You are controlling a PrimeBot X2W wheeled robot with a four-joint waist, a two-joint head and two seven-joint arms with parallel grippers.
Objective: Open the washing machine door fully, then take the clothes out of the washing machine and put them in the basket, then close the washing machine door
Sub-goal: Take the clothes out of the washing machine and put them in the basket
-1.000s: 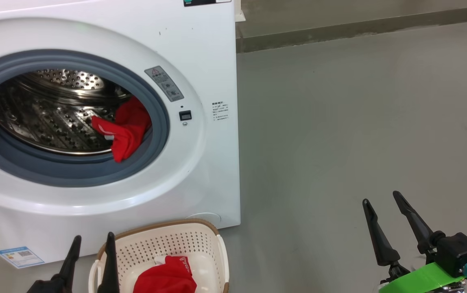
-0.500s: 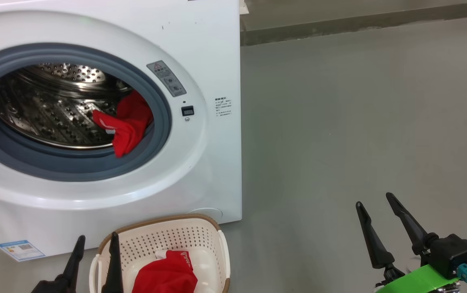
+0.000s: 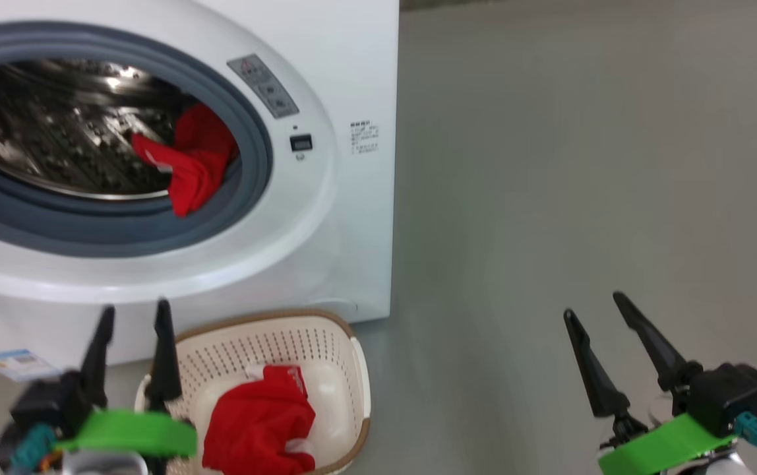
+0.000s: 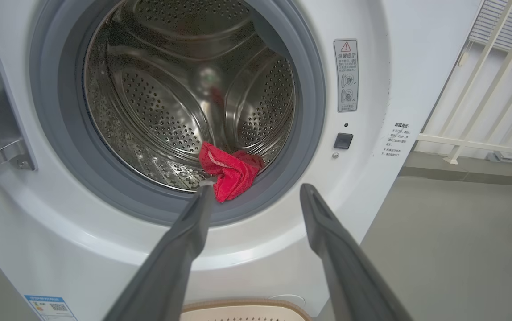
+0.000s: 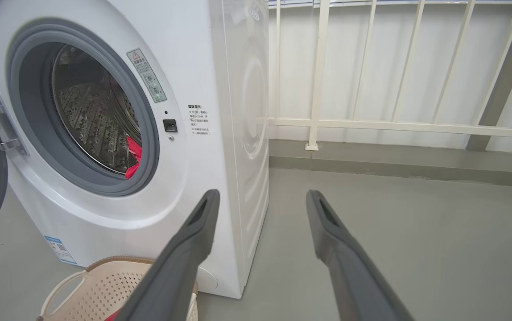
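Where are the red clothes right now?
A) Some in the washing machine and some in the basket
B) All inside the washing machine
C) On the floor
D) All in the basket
A: a red garment hangs at the drum's edge inside the washing machine, and a second red garment lies in the basket.
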